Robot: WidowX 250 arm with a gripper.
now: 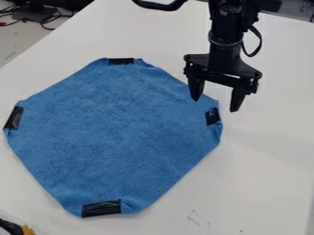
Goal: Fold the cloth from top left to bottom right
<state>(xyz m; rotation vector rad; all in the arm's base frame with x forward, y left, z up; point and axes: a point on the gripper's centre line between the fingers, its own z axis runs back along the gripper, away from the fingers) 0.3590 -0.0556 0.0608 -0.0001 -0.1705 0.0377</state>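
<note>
At the far left, one strip of black tape (pixel 14 117) is sitting on the cloth (pixel 116 137) between its nine and ten o'clock. Low in the view's seven to eight o'clock, a black and yellow thing (pixel 27 230) is poking in at the edge. Up between ten and eleven, dark and red cables (pixel 47 23) are lying beyond the white table (pixel 270 151). The blue cloth is lying spread out on the table, filling much of the view's left and middle, its corners looking cut off or tucked. A second strip (pixel 101 208) is marking its six o'clock, a third (pixel 120 61) its twelve. Faint grey marks (pixel 193 217) are showing on the table near the view's half past five. The fourth strip (pixel 213 116) is sitting between the cloth's two and three o'clock. By it, the gripper (pixel 215 104) is hanging tips down from the black arm (pixel 225 34), its fingers standing wide apart and gripping nothing. The finger on the view's left is overlapping the cloth's edge in view; whether it is touching, I cannot tell.
</note>
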